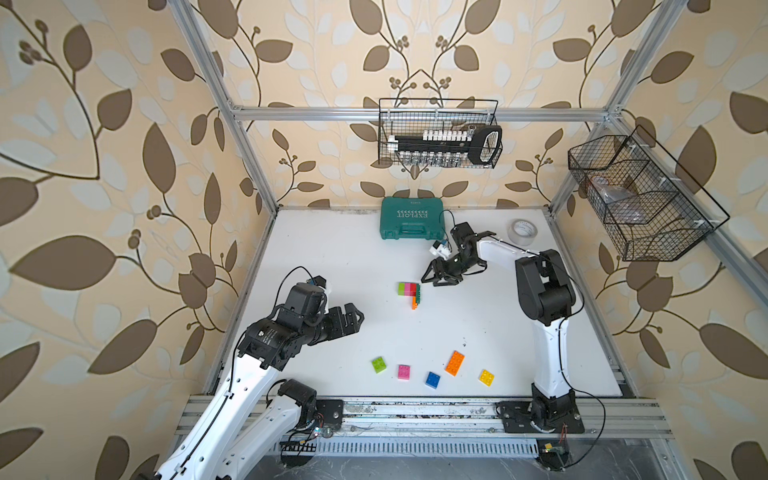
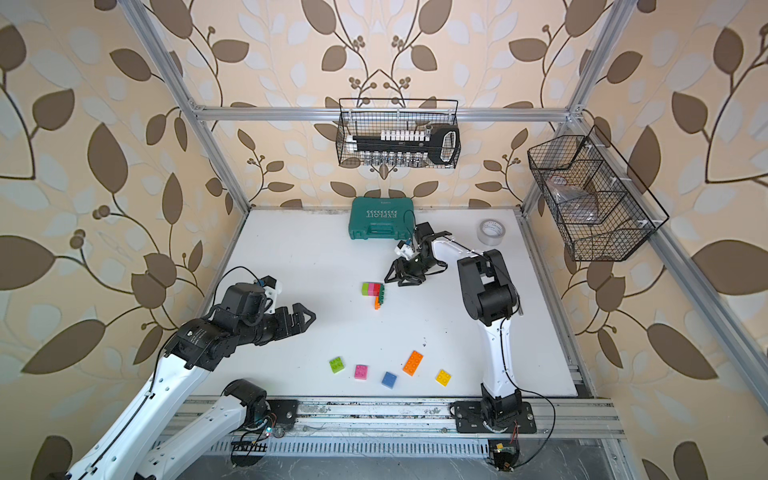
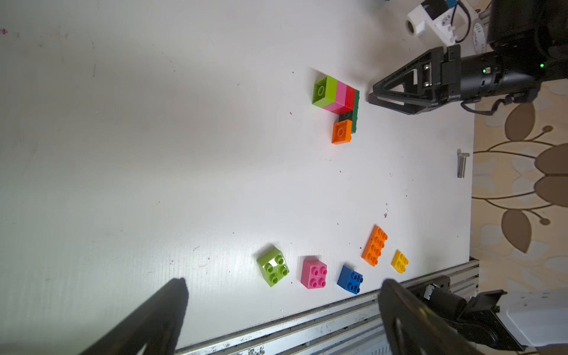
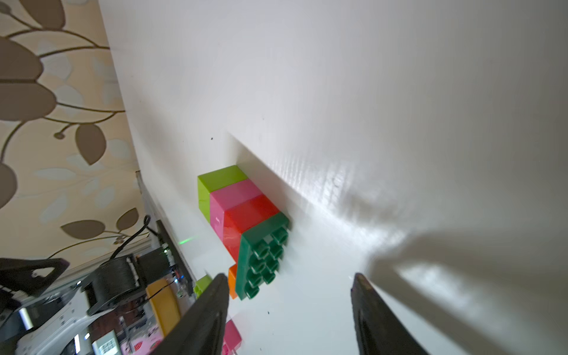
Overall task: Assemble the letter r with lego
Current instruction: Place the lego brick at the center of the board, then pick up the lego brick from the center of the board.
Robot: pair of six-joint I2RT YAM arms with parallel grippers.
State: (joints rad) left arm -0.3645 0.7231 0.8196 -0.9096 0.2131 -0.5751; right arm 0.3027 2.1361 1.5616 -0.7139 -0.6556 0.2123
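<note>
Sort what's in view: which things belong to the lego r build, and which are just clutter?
Job:
- joined brick stack
- loose lime brick
- pink brick
- blue brick
- long orange brick
- yellow brick

Lying about:
- teal tool case
- tape roll
- bolt
- back wire basket
- side wire basket

I see joined studded plastic bricks (image 3: pixel 336 101): lime, pink, red, dark green, orange. The flat tabletop (image 3: pixel 153 153) is white.
</note>
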